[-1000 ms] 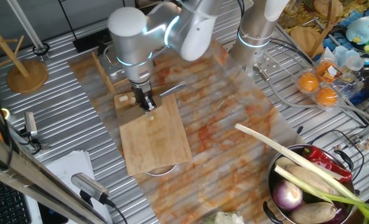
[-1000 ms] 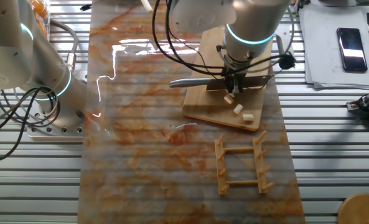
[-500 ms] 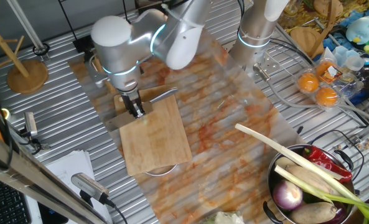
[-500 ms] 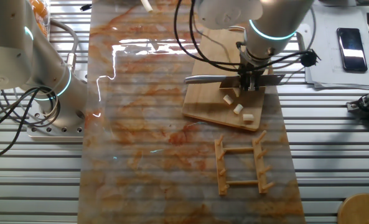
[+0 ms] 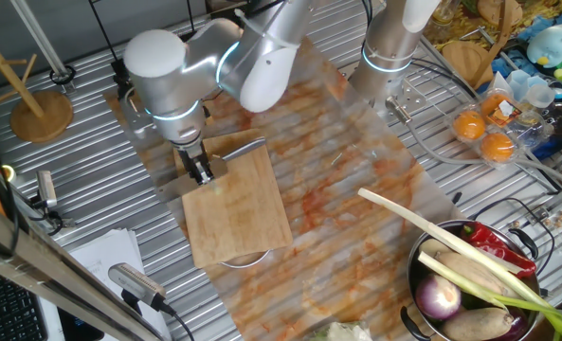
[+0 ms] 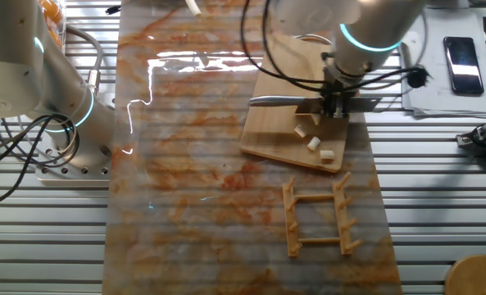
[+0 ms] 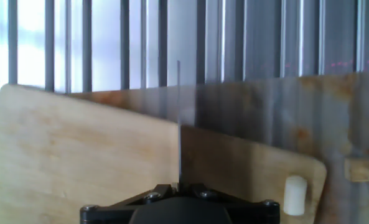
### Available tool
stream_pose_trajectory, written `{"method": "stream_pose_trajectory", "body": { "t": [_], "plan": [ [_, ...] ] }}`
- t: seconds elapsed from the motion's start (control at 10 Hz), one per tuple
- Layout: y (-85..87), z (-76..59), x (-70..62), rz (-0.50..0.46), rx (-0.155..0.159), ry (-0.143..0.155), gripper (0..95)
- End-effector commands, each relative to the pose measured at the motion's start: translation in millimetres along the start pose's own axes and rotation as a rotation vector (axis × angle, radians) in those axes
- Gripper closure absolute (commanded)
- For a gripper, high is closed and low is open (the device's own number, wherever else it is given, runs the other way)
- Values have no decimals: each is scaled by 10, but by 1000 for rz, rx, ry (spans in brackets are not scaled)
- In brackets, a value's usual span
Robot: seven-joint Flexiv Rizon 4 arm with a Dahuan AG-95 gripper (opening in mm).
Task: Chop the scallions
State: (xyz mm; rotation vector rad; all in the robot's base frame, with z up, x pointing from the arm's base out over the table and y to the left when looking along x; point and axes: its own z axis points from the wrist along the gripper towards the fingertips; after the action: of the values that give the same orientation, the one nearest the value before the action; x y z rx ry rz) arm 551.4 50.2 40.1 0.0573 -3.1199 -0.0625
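Arm shifted along cutting board (image 6: 288, 131); streaked mat (image 6: 193, 205), ribbed table (image 6: 439, 213).

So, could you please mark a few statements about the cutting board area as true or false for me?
1. The gripper holds a knife. True.
2. Three scallion chunks lie on the wooden cutting board. True.
3. The knife blade rests on the wooden rack. False: the blade is over the cutting board, and the rack lies apart, beside the board.
4. The purple onion sits on the cutting board. False: it is in the metal bowl with other vegetables.
5. A long green-leafed stalk lies across that bowl. True.
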Motion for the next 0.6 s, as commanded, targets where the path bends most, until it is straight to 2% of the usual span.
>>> {"method": "stream_pose_trajectory", "body": {
  "t": [0.1,0.2,0.3,0.4,0.6],
  "plan": [
    [-58,209,264,-24,-24,4,950],
    [-42,157,302,-21,-31,13,950],
    [-34,150,317,-20,-24,18,950],
    [-46,207,361,-25,-7,13,950],
    [-118,359,525,-41,-18,-11,950]
  ]
}}
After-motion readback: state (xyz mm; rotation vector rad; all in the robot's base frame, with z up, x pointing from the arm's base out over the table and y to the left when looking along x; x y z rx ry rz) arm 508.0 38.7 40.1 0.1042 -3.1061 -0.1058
